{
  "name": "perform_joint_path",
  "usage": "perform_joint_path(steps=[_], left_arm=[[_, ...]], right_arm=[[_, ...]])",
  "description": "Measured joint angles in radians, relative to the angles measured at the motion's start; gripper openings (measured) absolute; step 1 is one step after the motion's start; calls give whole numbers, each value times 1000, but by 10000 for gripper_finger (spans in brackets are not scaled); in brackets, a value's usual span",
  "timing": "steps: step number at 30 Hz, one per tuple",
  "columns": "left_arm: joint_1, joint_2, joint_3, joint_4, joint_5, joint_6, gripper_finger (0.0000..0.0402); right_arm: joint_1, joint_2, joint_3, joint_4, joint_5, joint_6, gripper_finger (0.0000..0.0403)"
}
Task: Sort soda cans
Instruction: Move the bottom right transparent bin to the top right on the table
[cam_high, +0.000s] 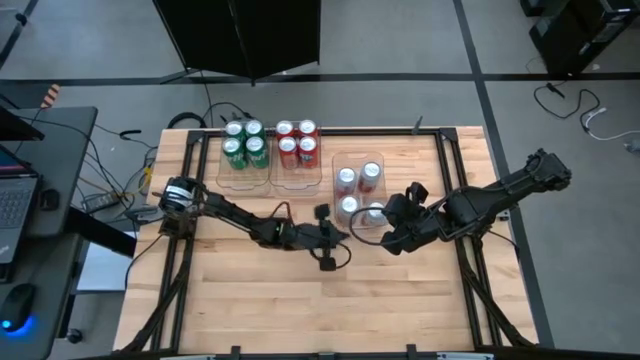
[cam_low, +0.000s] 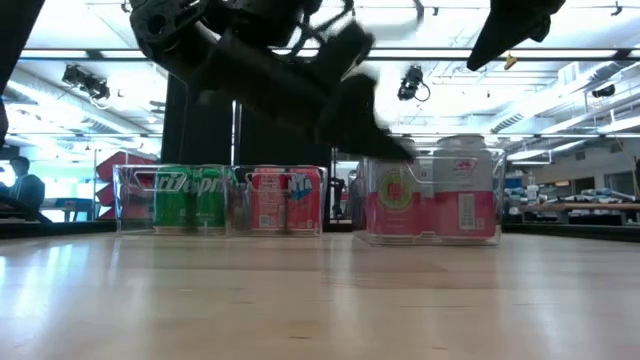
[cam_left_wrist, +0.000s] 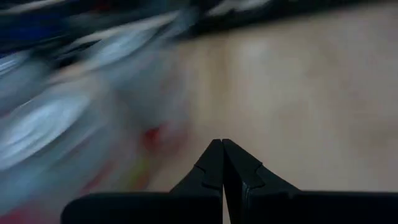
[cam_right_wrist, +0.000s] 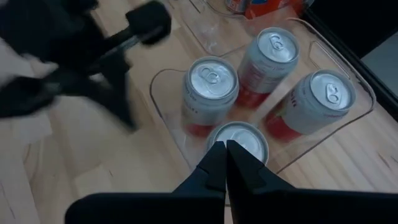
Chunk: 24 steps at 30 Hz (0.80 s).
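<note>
Four green cans (cam_high: 244, 142), four red cans (cam_high: 296, 142) and four silver-grey cans (cam_high: 358, 192) with silver tops stand sorted in three clear rectangular plastic trays (cam_high: 340, 165) at the wooden table's (cam_high: 300, 300) far side. The left gripper (cam_high: 326, 238) and right gripper (cam_high: 388, 238) hover nearby, fingers pressed together, holding nothing.

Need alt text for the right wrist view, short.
Four silver-grey cans stand upright in a clear tray on a wooden table. The shut right gripper points at the nearest can; the left arm is blurred beside the tray.
</note>
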Motion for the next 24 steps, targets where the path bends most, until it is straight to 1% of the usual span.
perform_joint_path(steps=[2,4,5,7,14,17,20,22,24], left_arm=[[7,-3,0,63,201,-21,0],[9,8,1,124,347,-35,0],[10,21,7,152,396,-37,0],[19,46,23,177,436,-38,0],[43,180,193,183,441,-9,0],[44,218,264,145,387,15,0],[43,220,297,65,297,60,0],[46,203,287,41,244,59,0],[48,177,267,36,221,60,0]], right_arm=[[2,0,0,-6,1,-5,0],[2,0,0,-10,15,-6,0],[2,0,0,-17,24,-5,0],[1,0,0,-33,30,-4,0],[-25,1,0,-119,63,74,0],[-28,1,0,-136,82,95,0],[-28,1,0,-141,94,109,0],[-22,1,0,-144,94,113,0],[-6,1,0,-151,87,137,0]])
